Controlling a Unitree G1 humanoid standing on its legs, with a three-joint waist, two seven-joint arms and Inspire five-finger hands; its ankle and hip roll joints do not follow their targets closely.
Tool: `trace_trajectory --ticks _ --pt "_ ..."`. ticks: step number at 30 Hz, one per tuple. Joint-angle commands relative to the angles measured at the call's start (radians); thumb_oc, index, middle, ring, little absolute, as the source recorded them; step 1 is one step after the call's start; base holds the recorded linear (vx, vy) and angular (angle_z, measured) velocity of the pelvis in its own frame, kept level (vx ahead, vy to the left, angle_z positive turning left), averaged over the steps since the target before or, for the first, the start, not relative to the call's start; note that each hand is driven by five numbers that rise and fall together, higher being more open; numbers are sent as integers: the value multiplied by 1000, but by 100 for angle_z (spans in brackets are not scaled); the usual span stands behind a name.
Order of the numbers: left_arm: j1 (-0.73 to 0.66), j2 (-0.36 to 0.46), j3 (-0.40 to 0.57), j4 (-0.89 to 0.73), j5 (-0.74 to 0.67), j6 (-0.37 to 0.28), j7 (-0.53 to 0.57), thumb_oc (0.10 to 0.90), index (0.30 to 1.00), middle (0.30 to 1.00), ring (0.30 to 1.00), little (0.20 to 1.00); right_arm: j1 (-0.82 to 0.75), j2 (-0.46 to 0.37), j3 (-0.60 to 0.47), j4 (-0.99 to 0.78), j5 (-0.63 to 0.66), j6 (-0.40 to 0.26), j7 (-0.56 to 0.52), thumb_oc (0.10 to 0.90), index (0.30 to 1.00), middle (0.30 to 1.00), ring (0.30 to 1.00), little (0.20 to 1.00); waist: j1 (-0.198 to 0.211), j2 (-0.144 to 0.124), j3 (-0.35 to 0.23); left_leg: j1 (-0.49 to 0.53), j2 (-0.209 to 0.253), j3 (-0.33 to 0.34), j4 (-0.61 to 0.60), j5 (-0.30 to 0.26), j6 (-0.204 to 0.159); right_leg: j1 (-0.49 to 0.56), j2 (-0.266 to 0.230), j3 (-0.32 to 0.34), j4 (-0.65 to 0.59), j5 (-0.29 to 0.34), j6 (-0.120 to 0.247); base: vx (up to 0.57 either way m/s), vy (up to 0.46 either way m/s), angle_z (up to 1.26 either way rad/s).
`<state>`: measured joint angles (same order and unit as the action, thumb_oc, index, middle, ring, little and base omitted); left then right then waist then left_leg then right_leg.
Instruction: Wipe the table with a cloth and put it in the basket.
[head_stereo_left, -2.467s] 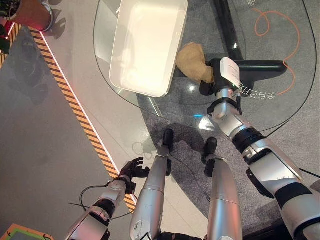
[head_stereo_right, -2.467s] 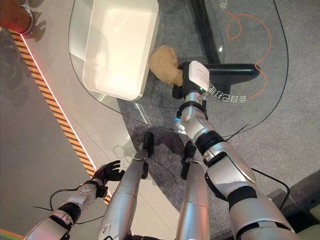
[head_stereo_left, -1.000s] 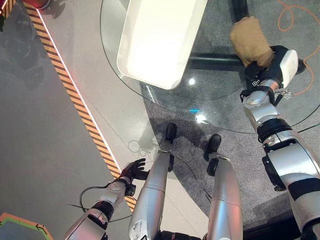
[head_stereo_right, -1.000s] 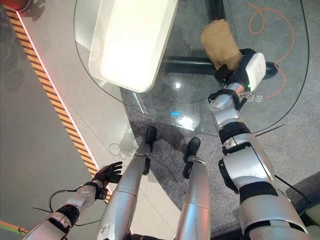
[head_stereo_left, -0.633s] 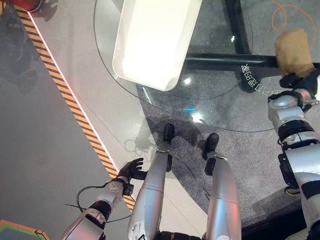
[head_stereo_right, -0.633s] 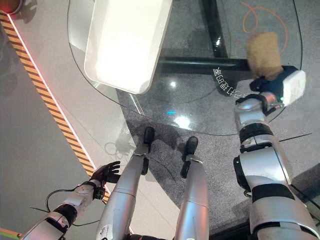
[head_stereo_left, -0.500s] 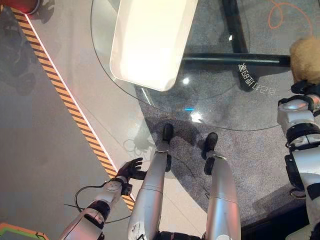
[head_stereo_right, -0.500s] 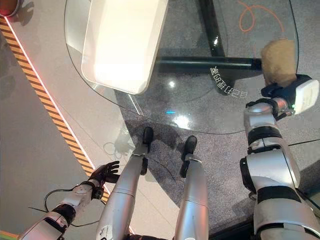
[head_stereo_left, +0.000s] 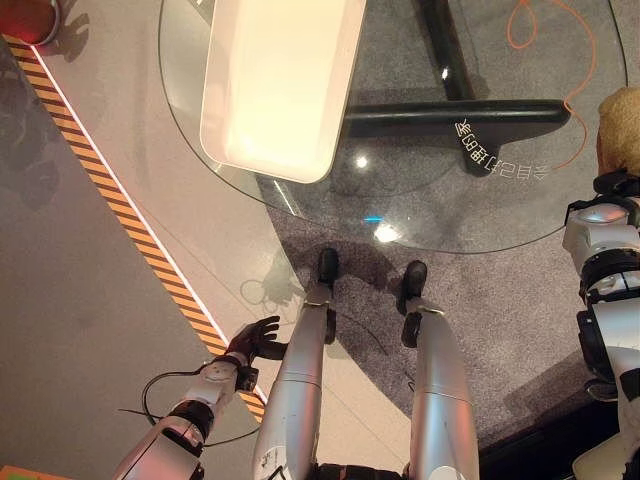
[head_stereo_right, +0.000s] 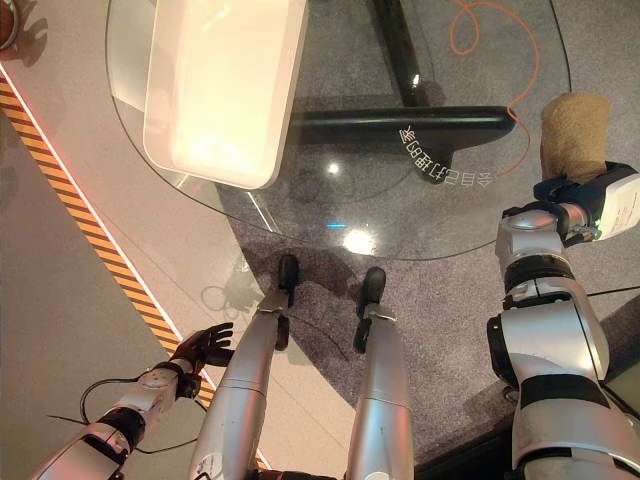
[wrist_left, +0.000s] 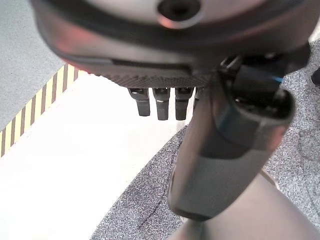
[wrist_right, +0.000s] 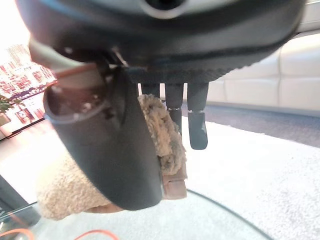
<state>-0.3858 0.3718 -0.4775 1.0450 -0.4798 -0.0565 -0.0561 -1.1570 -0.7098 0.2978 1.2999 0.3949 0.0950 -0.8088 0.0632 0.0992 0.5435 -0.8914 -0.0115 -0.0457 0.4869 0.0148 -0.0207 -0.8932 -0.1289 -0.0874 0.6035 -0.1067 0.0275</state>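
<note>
My right hand (head_stereo_right: 572, 198) is at the right edge of the glass desk (head_stereo_right: 470, 215), with the tan cloth (head_stereo_right: 574, 133) pinched between my thumb and fingers (wrist_right: 197, 129). In the right wrist view the thumb presses the fuzzy cloth against the curled fingers, and the cloth bunches out past the thumb, right at the desk's rim. From my head, the cloth stands up beyond the hand, over the right edge of the desk.

The white basket (head_stereo_right: 223, 85) sits at the far left of the desk, long and rectangular, one near corner close to the left edge. It is well apart from the cloth, with the bare glass between them. Through the glass I see the dark base (head_stereo_right: 400, 124) of the desk and the grey carpet below, and an orange line is printed on the desk top.

My left hand (head_stereo_left: 254, 340) hangs low at my left side, off the desk, above the floor by a yellow-and-black striped line (head_stereo_left: 120, 215). Its fingers are loosely spread and hold nothing.
</note>
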Motion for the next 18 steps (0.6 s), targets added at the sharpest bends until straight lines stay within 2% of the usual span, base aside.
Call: trace_trajectory --ticks 1,12,18 --pt "66 5 12 44 -40 -7 -13 800 900 900 900 900 -40 -122 57 -77 -61 -104 -36 100 300 300 300 200 27 9 -24 74 -9 38 21 -100 43 39 33 -25 5 -3 -10 0 0 0" --pt "60 -23 -2 47 -27 -10 0 800 900 900 900 900 -88 -17 153 -208 -148 -105 29 100 300 300 300 200 38 18 -24 77 -16 40 12 -94 39 42 27 -33 3 -12 -17 0 0 0" --pt "58 -41 -5 49 -19 -25 2 800 900 900 900 900 -88 44 204 -264 -199 -76 63 100 300 300 300 200 44 24 -24 79 -21 42 3 -87 38 42 27 -38 3 -16 -22 0 0 0"
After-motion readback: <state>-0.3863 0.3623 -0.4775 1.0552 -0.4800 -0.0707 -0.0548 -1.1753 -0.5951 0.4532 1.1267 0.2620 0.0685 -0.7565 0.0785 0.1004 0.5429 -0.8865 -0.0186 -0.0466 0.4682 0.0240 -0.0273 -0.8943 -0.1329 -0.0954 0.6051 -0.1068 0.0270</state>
